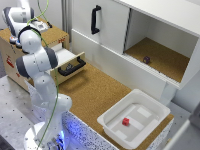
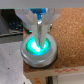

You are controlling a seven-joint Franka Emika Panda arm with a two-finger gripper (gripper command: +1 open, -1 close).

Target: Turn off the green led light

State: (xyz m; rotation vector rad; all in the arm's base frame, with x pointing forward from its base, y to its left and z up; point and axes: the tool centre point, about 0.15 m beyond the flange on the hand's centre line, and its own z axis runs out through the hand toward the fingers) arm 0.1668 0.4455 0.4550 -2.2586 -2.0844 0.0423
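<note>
The white cabinet [image 1: 150,35] is filling the far side of the exterior view, its sliding door with a black handle [image 1: 95,19] standing to the exterior view's left of an open compartment where a small dark object [image 1: 146,59] is lying on the cork floor. The cork-topped table [image 1: 95,95] is stretching in front of it, and a drawer with a black handle [image 1: 71,67] is sitting pulled out beside the arm. The white Franka arm [image 1: 37,60] is rising from its base at the exterior view's lower left and reaching back over a wooden box [image 1: 12,55], hiding its own end there. A white bin [image 1: 134,118] is resting on the table near the exterior view's right, holding a small red block [image 1: 126,121]. In the wrist view, the round button light [image 2: 37,49] is glowing green inside its silver ring on the box top, and the gripper [image 2: 38,29] is hanging right over it with its fingers [image 2: 39,31] drawn together, their tips appearing to be touching the lit dome.
</note>
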